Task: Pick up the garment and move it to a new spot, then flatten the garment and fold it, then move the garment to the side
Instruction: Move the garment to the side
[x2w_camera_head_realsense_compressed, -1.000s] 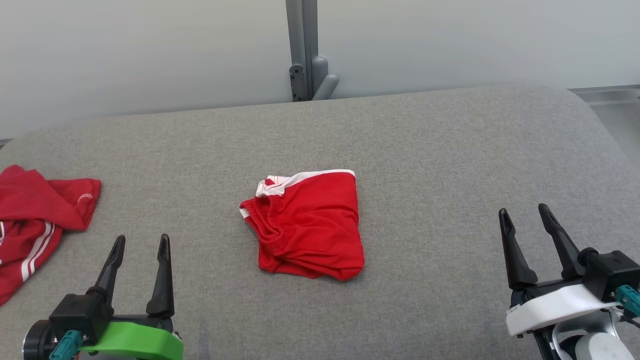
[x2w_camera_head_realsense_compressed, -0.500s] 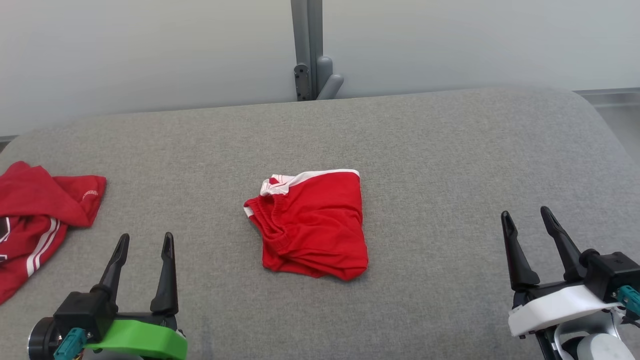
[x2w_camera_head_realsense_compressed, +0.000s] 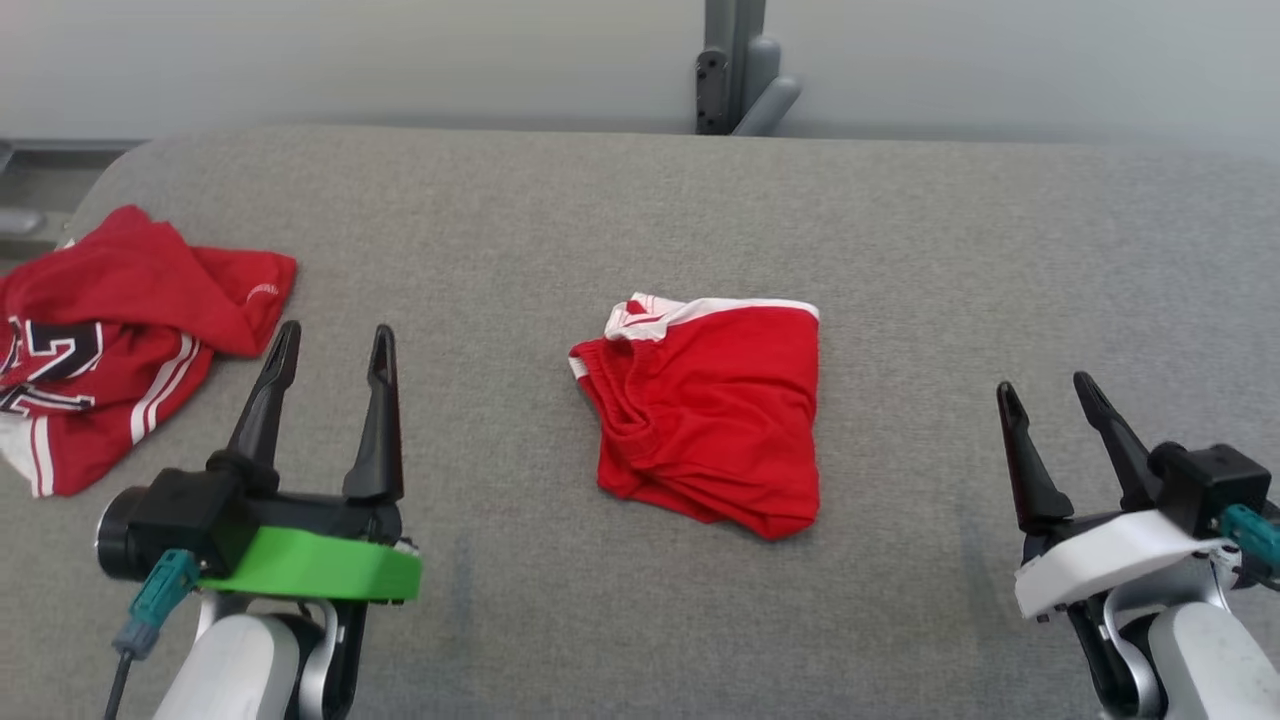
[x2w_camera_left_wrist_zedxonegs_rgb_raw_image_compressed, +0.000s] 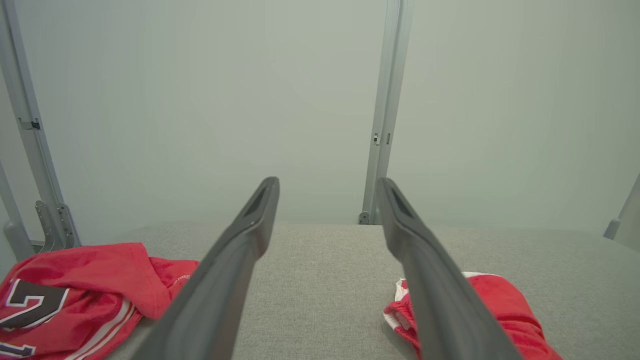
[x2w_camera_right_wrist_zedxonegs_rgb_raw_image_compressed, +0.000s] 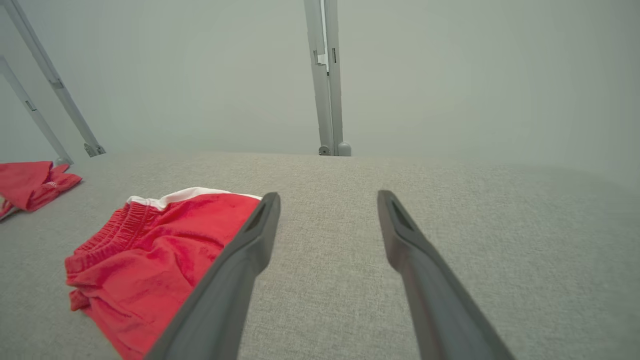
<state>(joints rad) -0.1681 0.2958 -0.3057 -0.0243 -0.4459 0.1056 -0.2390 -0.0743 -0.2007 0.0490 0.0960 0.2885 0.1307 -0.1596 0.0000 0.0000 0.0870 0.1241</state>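
Note:
Two red garments lie on the grey padded table (x2w_camera_head_realsense_compressed: 900, 250). Folded red shorts (x2w_camera_head_realsense_compressed: 710, 410) with a white band rest in the middle, also seen as shorts (x2w_camera_left_wrist_zedxonegs_rgb_raw_image_compressed: 500, 305) and shorts (x2w_camera_right_wrist_zedxonegs_rgb_raw_image_compressed: 150, 250). A crumpled red jersey (x2w_camera_head_realsense_compressed: 130, 320) with white stripes and dark lettering lies at the far left, also as jersey (x2w_camera_left_wrist_zedxonegs_rgb_raw_image_compressed: 85, 285) and jersey (x2w_camera_right_wrist_zedxonegs_rgb_raw_image_compressed: 30, 182). My left gripper (x2w_camera_head_realsense_compressed: 336, 335) hovers open between the two, empty, as the left gripper (x2w_camera_left_wrist_zedxonegs_rgb_raw_image_compressed: 327, 185) confirms. My right gripper (x2w_camera_head_realsense_compressed: 1045, 387) stands open and empty to the right of the shorts, its jaws apart as the right gripper (x2w_camera_right_wrist_zedxonegs_rgb_raw_image_compressed: 328, 197) shows.
A grey post with a bracket (x2w_camera_head_realsense_compressed: 735, 70) rises behind the table's far edge against a pale wall. The table's rounded left corner (x2w_camera_head_realsense_compressed: 110, 170) lies just beyond the jersey. Bare grey fabric stretches to the right of the shorts.
The head camera has turned left, so the whole picture has shifted right and more of the jersey shows. My left gripper has risen and reached forward. The right gripper has moved down and sideways.

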